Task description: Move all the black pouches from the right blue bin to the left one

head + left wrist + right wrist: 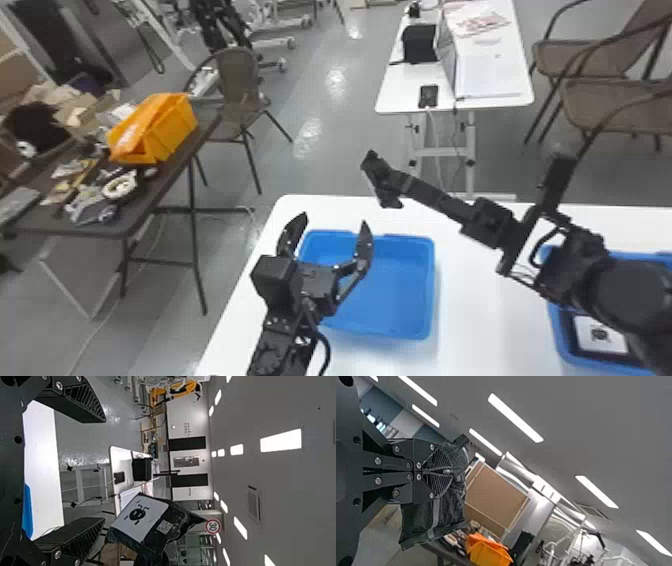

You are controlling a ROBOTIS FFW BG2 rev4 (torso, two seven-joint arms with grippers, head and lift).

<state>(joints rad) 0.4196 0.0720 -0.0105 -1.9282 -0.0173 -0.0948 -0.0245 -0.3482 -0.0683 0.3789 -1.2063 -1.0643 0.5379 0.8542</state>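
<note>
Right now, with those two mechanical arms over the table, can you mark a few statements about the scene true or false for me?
1. The right end effector is closed on a black pouch. True.
2. The left end effector is gripping something. False: its fingers are spread, with nothing between them.
3. Something with a white label lies in the right blue bin. True.
4. The orange crate stands on a white table. False: its table is dark.

Gap between left tool [335,219] and pouch [381,181]; arm [575,265] over right bin [561,340]
</note>
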